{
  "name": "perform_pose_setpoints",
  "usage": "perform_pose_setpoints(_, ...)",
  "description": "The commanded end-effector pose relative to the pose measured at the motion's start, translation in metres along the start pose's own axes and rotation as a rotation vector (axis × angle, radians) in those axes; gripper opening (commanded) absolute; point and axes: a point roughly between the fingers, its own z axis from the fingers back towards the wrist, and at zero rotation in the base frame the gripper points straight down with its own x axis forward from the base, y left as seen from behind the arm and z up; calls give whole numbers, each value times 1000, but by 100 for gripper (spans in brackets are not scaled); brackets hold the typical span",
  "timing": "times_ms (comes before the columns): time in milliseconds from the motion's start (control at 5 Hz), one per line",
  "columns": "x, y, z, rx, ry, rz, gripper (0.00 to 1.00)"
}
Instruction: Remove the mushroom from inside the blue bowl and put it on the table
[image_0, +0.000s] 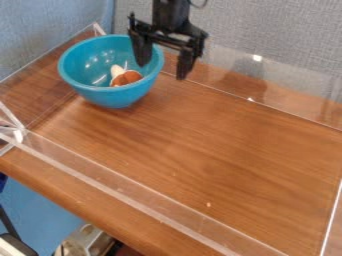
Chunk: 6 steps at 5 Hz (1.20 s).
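**Open gripper above the bowl's right rim**

The arm is cut off by the top edge; only the gripper (160, 57) shows, jaws spread wide and holding nothing. Its left finger (138, 52) overlaps the far rim of the one bowl (91, 62). One mushroom (126, 77) lies inside the bowl, its stem plainly visible. The table (201, 150) has clear walls.

Place: a robot test station, lab-like.
Work surface: glossy reddish-brown wooden tabletop (201, 140) fenced by low clear acrylic walls (160, 195).
Backdrop: grey-blue fabric partition panel (54, 25) behind.
Equipment: black robot arm (170, 12) over the tabletop.
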Motion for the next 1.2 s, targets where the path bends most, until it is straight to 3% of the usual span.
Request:
perform_pose_setpoints(0, 19, 19, 1, 14, -62, -83, 100)
perform_pose_setpoints(400, 32, 42, 12, 45, -37, -24, 100)
perform_pose_setpoints(800, 49, 97, -12, 78, -11, 39, 100)
perform_pose_setpoints(1000, 51, 108, -17, 87, -23, -55, 100)
